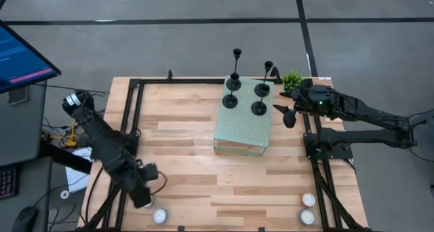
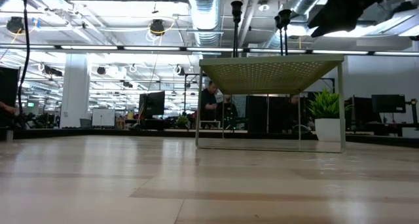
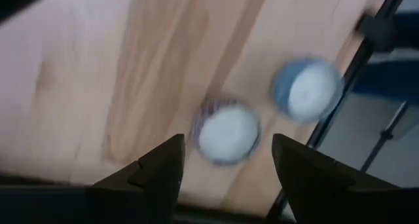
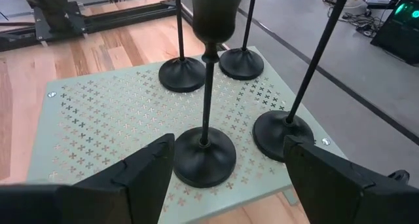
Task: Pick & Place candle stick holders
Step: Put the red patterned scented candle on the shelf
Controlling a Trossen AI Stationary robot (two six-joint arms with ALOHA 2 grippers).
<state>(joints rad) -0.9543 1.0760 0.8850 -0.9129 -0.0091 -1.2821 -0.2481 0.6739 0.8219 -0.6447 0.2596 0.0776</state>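
Several black candle stick holders stand upright on their disc bases on the far half of a pale green perforated stand (image 1: pixel 242 127). In the right wrist view the nearest holder (image 4: pixel 205 152) stands straight ahead, between the lines of my fingers but apart from them, with others behind (image 4: pixel 182 74) and beside it (image 4: pixel 283 135). My right gripper (image 1: pixel 285 114) hovers open at the stand's right edge, level with the holders. My left gripper (image 1: pixel 144 195) is open at the table's near left, pointing down over two white tealights (image 3: pixel 229 132), touching neither.
Two more tealights (image 1: pixel 308 208) lie near the table's near right corner, and one (image 1: pixel 160 216) shows beside my left gripper. A small green plant (image 1: pixel 292 78) stands at the far right behind the stand. Black frame rails (image 1: pixel 129 117) run along the table's sides.
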